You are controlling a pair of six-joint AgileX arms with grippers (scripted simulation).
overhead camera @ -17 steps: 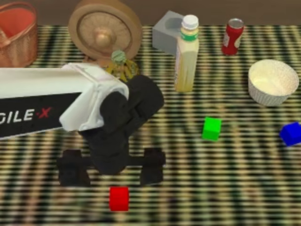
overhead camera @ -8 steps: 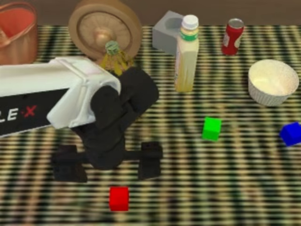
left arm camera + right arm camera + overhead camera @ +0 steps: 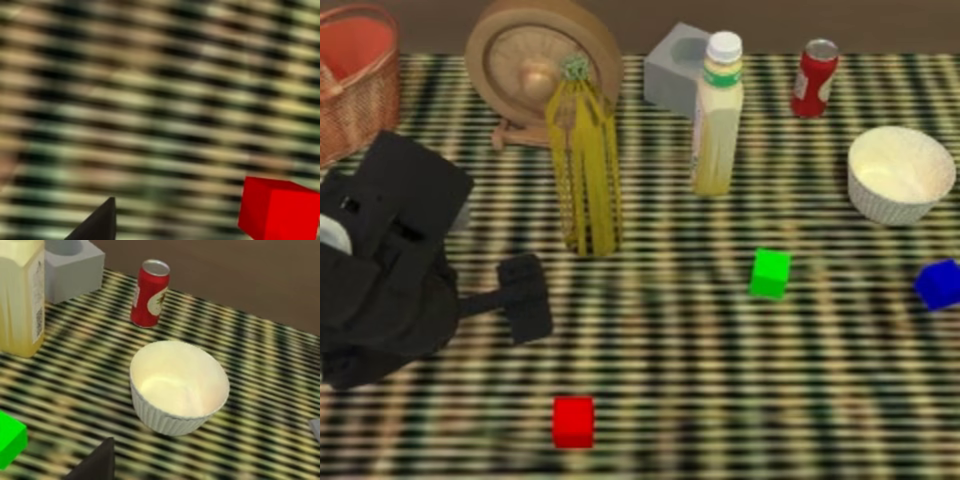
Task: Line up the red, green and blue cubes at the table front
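Observation:
The red cube lies alone near the table's front edge, left of centre. The left wrist view shows this red cube beside one dark fingertip without touching it. My left gripper hangs open at the table's left side, up and to the left of the red cube, with nothing in it. The green cube sits mid-table right of centre, and the blue cube lies by the right edge. My right gripper is out of the top view; it stands open off to the front right.
Along the back stand an orange basket, a wooden disc, a grey block, a yellow bottle and a red can. A tall yellow bundle stands left of centre. A white bowl sits at the right.
My left arm has drawn back to the left, away from the red cube, uncovering the yellow bundle. None of the cubes has moved.

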